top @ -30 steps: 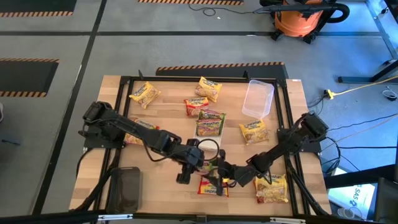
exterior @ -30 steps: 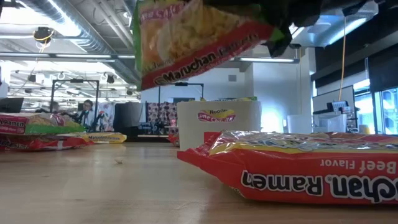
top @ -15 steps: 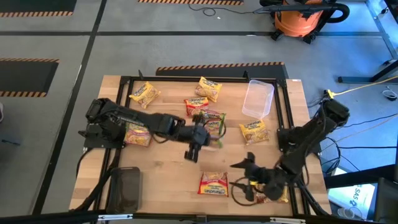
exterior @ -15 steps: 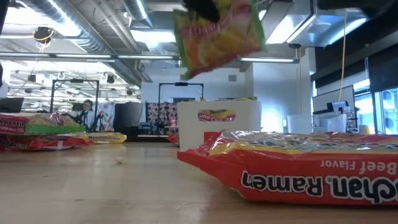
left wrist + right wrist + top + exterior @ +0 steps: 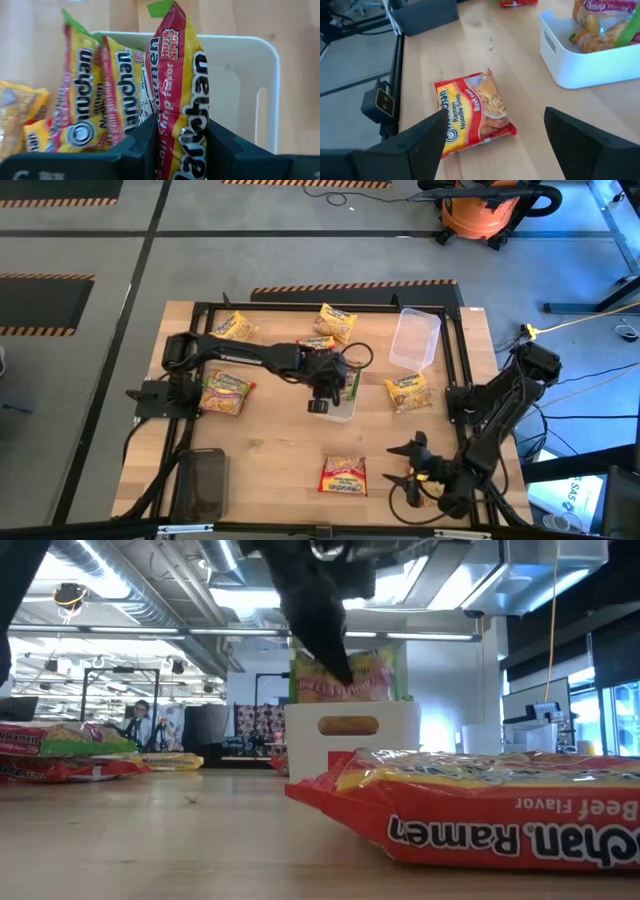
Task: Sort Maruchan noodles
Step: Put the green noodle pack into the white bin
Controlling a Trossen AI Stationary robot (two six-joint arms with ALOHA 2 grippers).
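My left gripper [image 5: 328,380] is over the white bin [image 5: 345,416] at the table's middle, shut on a red, yellow and green Maruchan packet [image 5: 175,75]. Other packets [image 5: 95,100] stand in that bin. My right gripper [image 5: 402,464] is open near the table's near right corner, touching nothing. A red beef packet [image 5: 343,475] lies flat on the wood in front of it [image 5: 472,112]. Loose packets lie flat at the far edge [image 5: 232,330] [image 5: 337,320] [image 5: 316,345], on the left [image 5: 225,393] and on the right [image 5: 408,390]. My left gripper pinches the packet between its two fingers [image 5: 145,140], at the packet's upper end [image 5: 182,145]. It comes from above, slanting down. The packet hangs below the fingers, upright, its lower part [image 5: 350,680] behind the bin's wall [image 5: 350,740]; whether it touches the bin's floor cannot be seen.
A clear plastic container [image 5: 415,338] sits at the far right. A dark tray [image 5: 205,480] lies at the near left corner. A black frame [image 5: 300,307] runs round the table. Bare wood shows between the bin and the near edge.
My left gripper has carried the packet from the near middle of the table toward the far edge, over the white bin, and lowered it beside the packets there. My right gripper has drawn back from beside it toward the near right corner.
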